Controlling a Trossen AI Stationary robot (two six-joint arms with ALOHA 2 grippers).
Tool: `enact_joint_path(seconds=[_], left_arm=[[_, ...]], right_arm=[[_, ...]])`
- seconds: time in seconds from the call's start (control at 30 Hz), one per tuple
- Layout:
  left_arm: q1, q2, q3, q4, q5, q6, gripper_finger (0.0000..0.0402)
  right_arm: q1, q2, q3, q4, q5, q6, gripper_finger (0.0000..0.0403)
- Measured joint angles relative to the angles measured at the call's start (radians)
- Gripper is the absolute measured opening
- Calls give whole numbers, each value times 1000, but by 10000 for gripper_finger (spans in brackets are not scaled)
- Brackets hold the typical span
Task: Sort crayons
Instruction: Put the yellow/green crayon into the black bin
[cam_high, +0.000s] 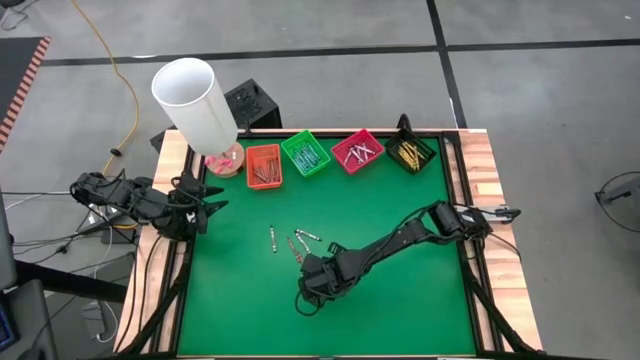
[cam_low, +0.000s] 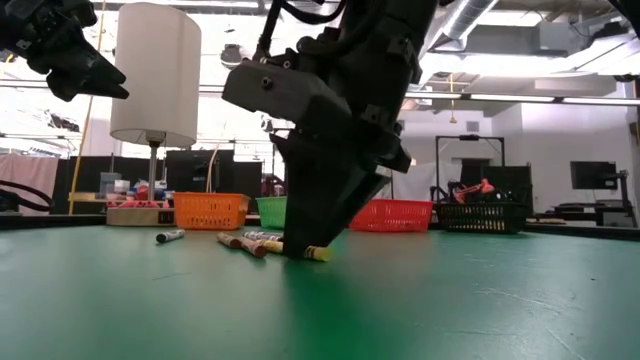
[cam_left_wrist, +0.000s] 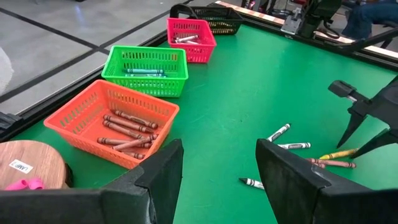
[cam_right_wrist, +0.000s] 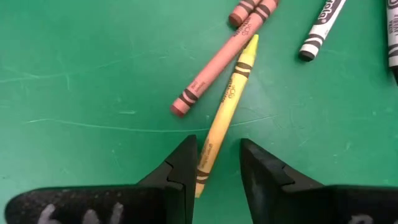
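Right gripper: the right gripper (cam_right_wrist: 216, 171) is set low on the mat (cam_high: 400, 300), near its middle; the fingers are seen parted, straddling the end of a yellow crayon (cam_right_wrist: 225, 112), which lies flat and is not pinched.
Left gripper: the left gripper (cam_left_wrist: 217, 177) is held at the mat's left edge, waiting, its fingers spread with nothing between them.
Risk, neighbour: a brown crayon (cam_right_wrist: 221, 59) lies touching the yellow one near its tip; it could be dragged along or nudged if the jaws are closed at this spot, judging by how little room is left.
Risk, grip point: the yellow crayon is straddled near one end only, so it might be tipped or swung when lifted, and could be dropped short of its tray.
Risk, roll: round sticks on a smooth mat may be rolled away by a finger that is set down askew.
Trays, counted: four in a row at the far edge, the orange tray (cam_high: 263, 166), green tray (cam_high: 305, 153), pink tray (cam_high: 357, 151) and black tray (cam_high: 411, 152).
Loose crayons, counted: about six are seen on the mat, one yellow, two brown and some three white-wrapped; an exact count cannot be given.
Sorted crayons: brownish sticks are held in the orange tray, about six; the contents of the other trays cannot be counted.
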Motion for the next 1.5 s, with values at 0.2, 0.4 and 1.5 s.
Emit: enact_joint_path(seconds=[0.2,0.4,1.5], left_arm=[[0,0,0,0,0,0,192],[0,0,0,0,0,0,192],[0,0,0,0,0,0,192]], right_arm=[[0,-3,-13,-10,-11,27,109],[-8,-3,-14,-21,-15,44,30],[-165,-272,-30,-368,221,-113,0]])
